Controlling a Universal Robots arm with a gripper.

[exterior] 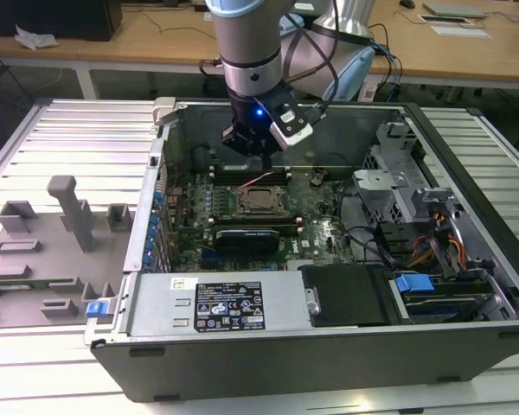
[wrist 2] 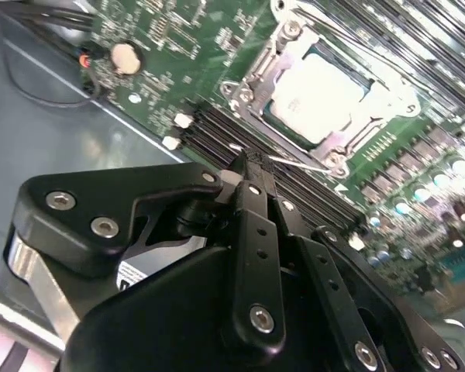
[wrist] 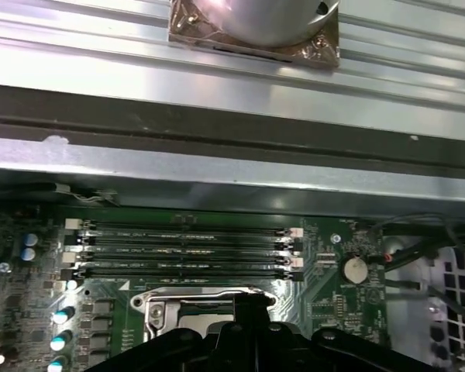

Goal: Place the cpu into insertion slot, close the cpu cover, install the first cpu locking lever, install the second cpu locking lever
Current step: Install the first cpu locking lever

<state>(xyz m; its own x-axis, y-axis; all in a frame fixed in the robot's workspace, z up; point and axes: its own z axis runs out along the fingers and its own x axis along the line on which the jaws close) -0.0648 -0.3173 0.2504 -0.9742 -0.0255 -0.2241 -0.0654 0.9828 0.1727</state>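
Observation:
The cpu (wrist 2: 314, 93), a flat square chip with a pale metal top, lies in the insertion slot (exterior: 261, 203) on the green motherboard. The cpu cover (wrist 2: 350, 138), a silver frame, lies flat around it, and the chip shows through its window. A thin metal locking lever (wrist 2: 298, 162) runs along the socket's side next to the memory slots. My gripper (wrist 2: 245, 160) hangs just above that side of the socket, fingers shut with nothing seen between them, its tip close to the lever's end. In the first wrist view the socket's rim (wrist: 205, 296) sits right at my gripper (wrist: 248, 310).
Several black memory slots (wrist: 182, 248) lie beside the socket, toward the case's back wall (wrist: 217, 167). A coin battery (wrist: 355, 269) and loose cables (exterior: 368, 242) sit at the exterior view's right, near the drive cage (exterior: 389, 186). A grey fixture (exterior: 69, 212) stands outside the case.

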